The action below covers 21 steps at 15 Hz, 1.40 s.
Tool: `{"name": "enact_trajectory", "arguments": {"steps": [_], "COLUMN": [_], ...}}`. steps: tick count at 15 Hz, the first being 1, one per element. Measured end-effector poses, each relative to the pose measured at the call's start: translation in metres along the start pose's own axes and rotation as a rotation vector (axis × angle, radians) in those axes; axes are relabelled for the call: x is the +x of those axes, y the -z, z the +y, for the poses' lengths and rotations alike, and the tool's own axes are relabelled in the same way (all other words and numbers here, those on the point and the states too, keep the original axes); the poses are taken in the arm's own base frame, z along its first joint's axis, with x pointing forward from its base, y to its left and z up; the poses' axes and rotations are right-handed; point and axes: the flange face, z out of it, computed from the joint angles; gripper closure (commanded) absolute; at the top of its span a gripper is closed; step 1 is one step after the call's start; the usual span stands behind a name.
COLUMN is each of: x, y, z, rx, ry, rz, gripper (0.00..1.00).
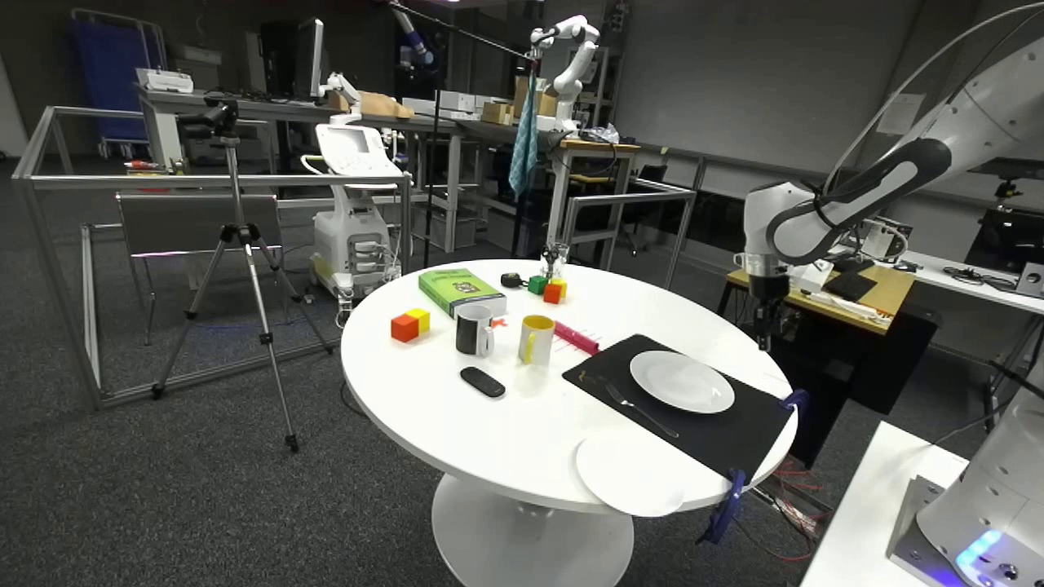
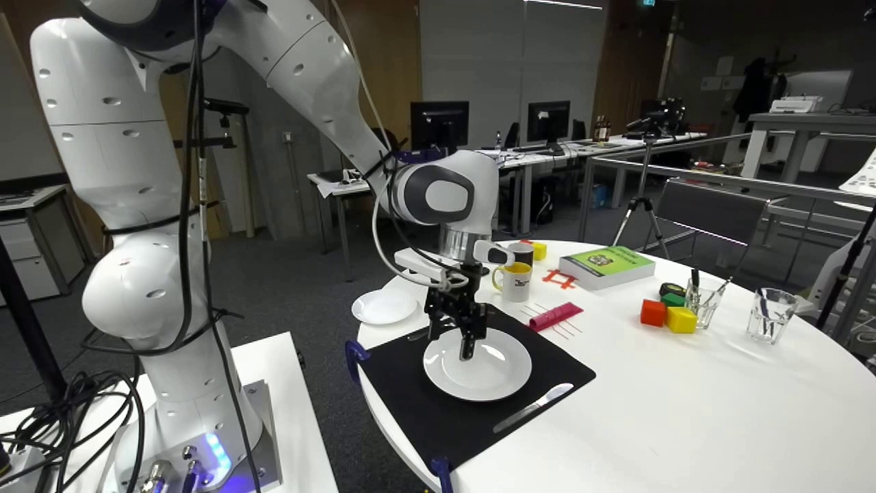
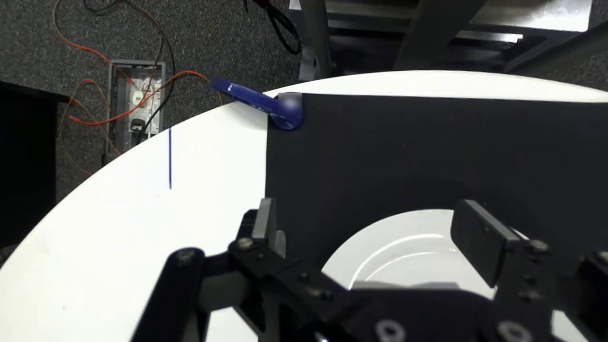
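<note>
Clamps [image 1: 724, 512] of dark blue pinch two corners of a black placemat [image 1: 718, 440] to the rim of a round white worktop [image 2: 684, 411], most likely so that it cannot slide. A white dinner plate [image 1: 681, 381] lies flat on the mat between a fork [image 1: 644, 414] and a table knife [image 2: 534, 409], both with handles toward the clamped edge, as though set for a diner there. Above the mat's knife side, by the plate, hangs the tool [image 3: 375, 228], its fingers wide apart with nothing between them, apparently touching neither. A second white plate [image 2: 384, 307] rests off the mat on the fork side, perhaps to leave the setting uncluttered. A glass tumbler [image 2: 705, 309] props slim, pen-like items [image 2: 695, 279] at a lean. As for writing, a thick green book [image 2: 606, 266] carries a cover title, a yellow-lined mug [image 2: 517, 284] dark print, and the mat a small gold mark [image 1: 584, 377]; all are too small or blurred to read, and no brand can be told.
</note>
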Motion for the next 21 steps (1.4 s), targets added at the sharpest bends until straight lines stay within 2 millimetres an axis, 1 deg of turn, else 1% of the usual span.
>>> {"name": "enact_trajectory", "arguments": {"steps": [3, 6, 9, 12, 15, 21], "x": [-0.003, -0.004, -0.006, -0.012, -0.020, -0.020], "y": [0.030, 0.059, 0.082, 0.099, 0.107, 0.104], "z": [-0.001, -0.008, -0.018, -0.025, -0.034, -0.035], "rx": [-0.045, -0.072, -0.083, -0.061, -0.021, -0.019], "ry": [-0.025, -0.048, -0.067, -0.090, -0.111, -0.110], "rz": [0.074, 0.172, 0.265, 0.350, 0.397, 0.389], "gripper": [0.00, 0.00, 0.00, 0.00, 0.00, 0.00]}}
